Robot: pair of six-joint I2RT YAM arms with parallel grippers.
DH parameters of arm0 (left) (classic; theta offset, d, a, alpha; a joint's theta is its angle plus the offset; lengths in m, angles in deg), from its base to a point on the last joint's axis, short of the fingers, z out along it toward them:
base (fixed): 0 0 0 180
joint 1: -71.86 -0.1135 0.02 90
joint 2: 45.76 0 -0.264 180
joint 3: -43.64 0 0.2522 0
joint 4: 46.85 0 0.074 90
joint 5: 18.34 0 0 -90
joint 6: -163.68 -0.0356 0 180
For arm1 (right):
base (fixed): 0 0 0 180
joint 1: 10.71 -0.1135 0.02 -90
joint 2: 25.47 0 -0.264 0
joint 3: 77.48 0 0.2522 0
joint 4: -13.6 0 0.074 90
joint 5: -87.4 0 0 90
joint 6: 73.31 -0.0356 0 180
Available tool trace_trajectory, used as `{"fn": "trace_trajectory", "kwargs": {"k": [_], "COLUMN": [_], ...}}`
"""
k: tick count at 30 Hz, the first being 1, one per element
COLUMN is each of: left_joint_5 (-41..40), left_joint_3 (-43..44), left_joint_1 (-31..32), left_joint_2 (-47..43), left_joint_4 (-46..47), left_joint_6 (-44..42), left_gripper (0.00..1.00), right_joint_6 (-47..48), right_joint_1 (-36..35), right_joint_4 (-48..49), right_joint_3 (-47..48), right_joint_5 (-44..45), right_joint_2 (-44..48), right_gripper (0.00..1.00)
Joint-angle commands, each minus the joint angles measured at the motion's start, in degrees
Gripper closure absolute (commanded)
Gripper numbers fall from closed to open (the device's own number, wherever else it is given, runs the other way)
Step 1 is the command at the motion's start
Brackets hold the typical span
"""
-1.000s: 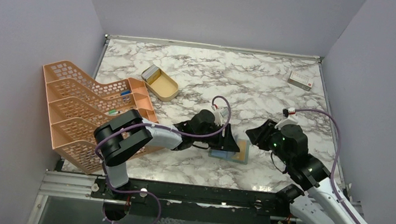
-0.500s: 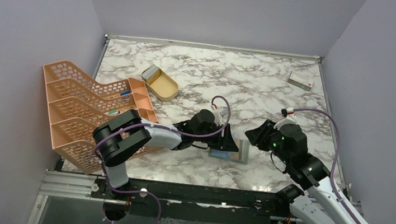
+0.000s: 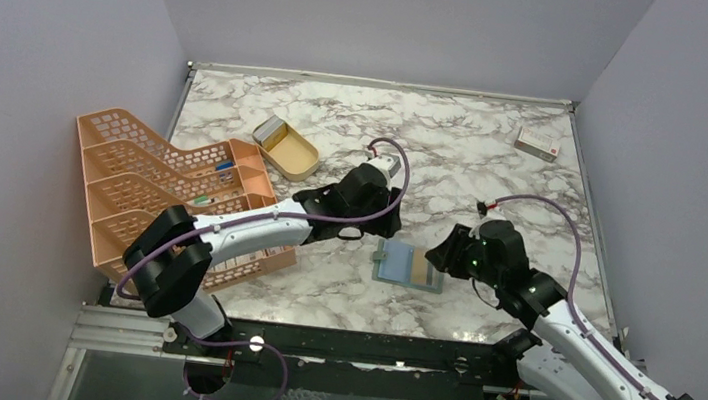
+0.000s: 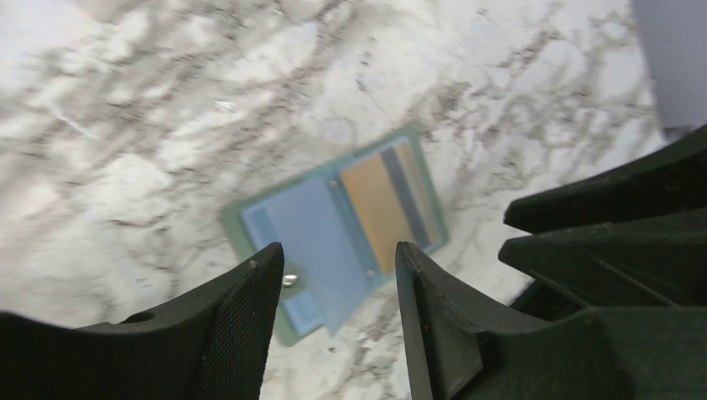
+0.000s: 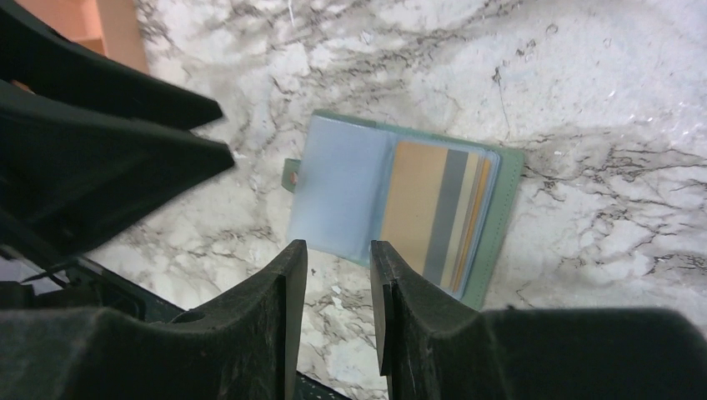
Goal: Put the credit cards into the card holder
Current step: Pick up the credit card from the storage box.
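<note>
The card holder (image 3: 393, 262) lies open and flat on the marble, pale blue inner face on the left, grey-green rim showing. Tan-orange credit cards (image 3: 420, 266) with a grey stripe sit in its right half; the right wrist view shows the card holder (image 5: 342, 187) and the stacked credit cards (image 5: 421, 208). My left gripper (image 3: 380, 227) hovers just beyond the holder's far-left corner, open and empty (image 4: 338, 258); in its view lie the card holder (image 4: 308, 229) and a credit card (image 4: 377, 208). My right gripper (image 3: 440, 253) hangs at the holder's right edge, jaws slightly apart, empty (image 5: 338, 250).
An orange mesh rack (image 3: 143, 201) stands at the left. An open gold oval tin (image 3: 286, 148) lies behind the left arm. A white box with a red mark (image 3: 538, 142) sits at the far right corner. The table's front rail (image 3: 353, 346) runs close below the holder.
My left gripper has lifted off the holder and drawn back toward the far left, uncovering it. My right gripper has shifted left and nearer to the holder's right edge.
</note>
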Motion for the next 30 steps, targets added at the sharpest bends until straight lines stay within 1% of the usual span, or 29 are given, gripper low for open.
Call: {"fn": "trace_trajectory", "kwargs": {"k": [1,5,9,14,16,19,20,24,28,30], "left_joint_5": [-12.0,-12.7,-17.8,-21.7,-23.6,-25.2,-25.7,-25.9,-30.3,-30.1], "left_joint_3": [6.7,11.9,17.2,21.8,24.0,25.0,25.2,27.0,28.9,30.5], "left_joint_1": [-3.6,-10.0,-15.0,-20.8,-22.5,-25.0,-25.6,-27.4,-29.7,-31.7], "left_joint_2": [-1.3,0.3,2.5,6.1,8.0,9.8,11.7,15.3,19.4,21.7], "left_joint_4": [-14.0,-19.4,-23.3,-25.5,-26.2,-26.1,-25.9,-25.0,-21.9,-21.5], "left_joint_6": [-12.3,-18.9,-26.8,-34.7,-36.5,-38.8,-39.4,-42.1,-45.4,-45.5], "left_gripper": [0.45,0.45,0.45,0.44,0.44,0.44,0.45,0.44,0.44,0.44], "right_joint_6": [1.6,2.0,3.0,4.0,3.8,3.8,3.9,4.3,4.7,4.5], "right_joint_1": [-0.3,-0.3,-0.3,-0.2,-0.3,-0.2,-0.2,-0.3,-0.2,-0.2], "right_joint_4": [3.8,5.3,6.8,7.2,7.3,7.9,8.2,9.7,9.3,9.3], "right_joint_3": [-1.6,-2.4,-2.9,-2.9,-3.0,-3.6,-4.0,-4.1,-2.8,-2.8], "right_joint_5": [-3.8,-5.5,-6.7,-7.2,-7.7,-8.3,-8.4,-8.7,-9.1,-9.0], "right_joint_2": [-2.2,-3.0,-2.6,-3.7,-4.1,-3.6,-3.5,-4.2,-6.0,-6.2], "right_gripper": [0.65,0.65,0.65,0.65,0.65,0.65,0.65,0.65,0.65,0.65]}}
